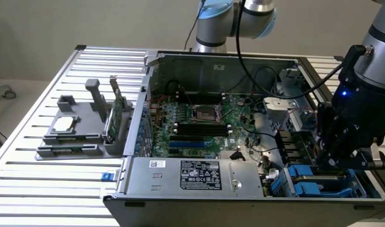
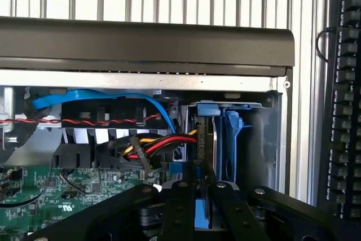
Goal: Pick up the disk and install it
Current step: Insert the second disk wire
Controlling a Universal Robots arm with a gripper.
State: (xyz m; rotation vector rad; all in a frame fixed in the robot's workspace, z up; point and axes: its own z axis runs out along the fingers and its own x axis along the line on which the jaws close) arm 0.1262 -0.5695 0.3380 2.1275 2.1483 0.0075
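The disk stands on edge in the drive bay at the corner of the open computer case, its grey metal edge flanked by blue carrier rails. My gripper is shut on the disk's near end, with blue plastic showing between the black fingers. In the exterior view the gripper hangs over the blue-railed bay at the case's near corner, on the exterior view's right. The lower part of the disk is hidden inside the bay.
Red, yellow, black and blue cables run close beside the bay. The motherboard and the power supply box fill the case. A grey stand holds a chip and a green card on the slatted table.
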